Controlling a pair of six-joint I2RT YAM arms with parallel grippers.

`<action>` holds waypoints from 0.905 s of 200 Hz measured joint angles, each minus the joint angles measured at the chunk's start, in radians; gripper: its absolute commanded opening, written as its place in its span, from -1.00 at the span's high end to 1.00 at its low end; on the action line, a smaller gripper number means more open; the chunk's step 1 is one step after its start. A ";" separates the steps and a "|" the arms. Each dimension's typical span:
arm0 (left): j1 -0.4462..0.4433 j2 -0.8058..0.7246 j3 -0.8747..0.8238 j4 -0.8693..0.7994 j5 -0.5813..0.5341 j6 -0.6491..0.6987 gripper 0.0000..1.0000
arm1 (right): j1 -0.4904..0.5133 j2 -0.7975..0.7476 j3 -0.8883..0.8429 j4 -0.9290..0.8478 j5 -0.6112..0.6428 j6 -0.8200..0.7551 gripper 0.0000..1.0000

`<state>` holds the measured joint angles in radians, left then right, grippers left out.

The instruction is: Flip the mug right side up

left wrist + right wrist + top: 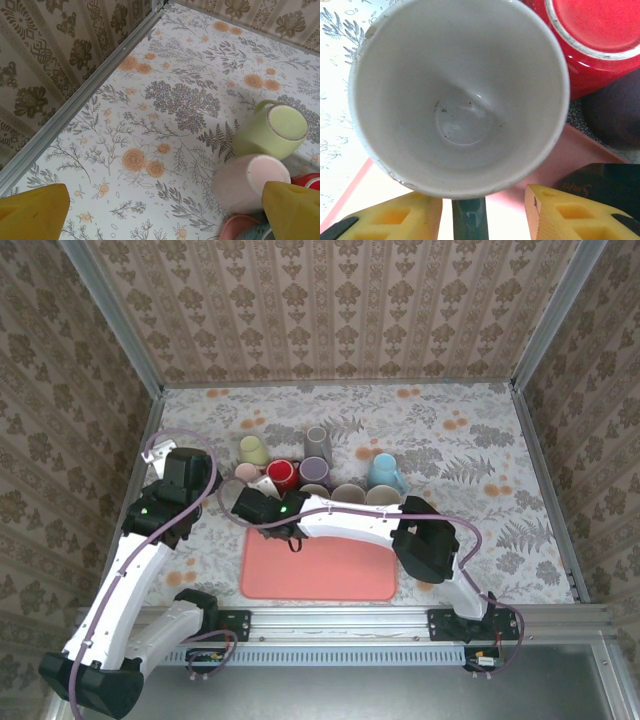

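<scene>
So up close, our right gripper [485,217] has its jaws parted and loose, not clamped on anything. The mug [460,100] sits just past the yellow fingers [395,217], its near rim right over the gap between them. Its mouth faces the wrist camera, so we're looking straight down at the white inside. It's at the edge of the pink mat [560,155], with a red mug [600,40] bottom-up just beside it. Farther over, the left gripper [162,212] hangs wide open above the flowery table [175,100]. Beyond it are a pink mug [247,182] and a green mug [275,132], both bottom-up.
</scene>
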<state>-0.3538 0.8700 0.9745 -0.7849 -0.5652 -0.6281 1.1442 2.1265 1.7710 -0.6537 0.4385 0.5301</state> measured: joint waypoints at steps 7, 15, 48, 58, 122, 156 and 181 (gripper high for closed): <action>0.000 0.000 0.000 0.000 0.000 0.000 -1.00 | 0.000 -0.008 0.000 0.001 0.000 -0.003 0.02; 0.000 0.000 0.000 0.000 0.000 0.000 -1.00 | 0.000 -0.019 0.000 0.001 0.000 -0.006 0.02; -0.005 0.000 0.000 0.001 0.003 0.000 -1.00 | 0.000 -0.074 -0.004 0.002 -0.001 -0.023 -0.11; -0.009 0.000 0.000 0.004 0.008 0.001 -1.00 | 0.000 -0.093 -0.012 0.005 -0.001 -0.028 -0.11; -0.020 0.000 0.000 0.015 0.037 0.025 -1.00 | 0.000 -0.253 -0.140 0.074 -0.081 -0.072 -0.08; -0.021 0.000 0.000 0.023 0.052 0.040 -1.00 | -0.010 -0.340 -0.161 0.094 -0.103 -0.090 -0.04; -0.034 0.000 -0.001 0.030 0.061 0.054 -1.00 | -0.039 -0.390 -0.186 0.128 -0.111 -0.094 -0.03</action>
<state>-0.3882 0.8703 0.9733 -0.7551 -0.5045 -0.5743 1.1053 1.7367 1.5848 -0.5259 0.3271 0.4362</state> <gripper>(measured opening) 0.997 0.519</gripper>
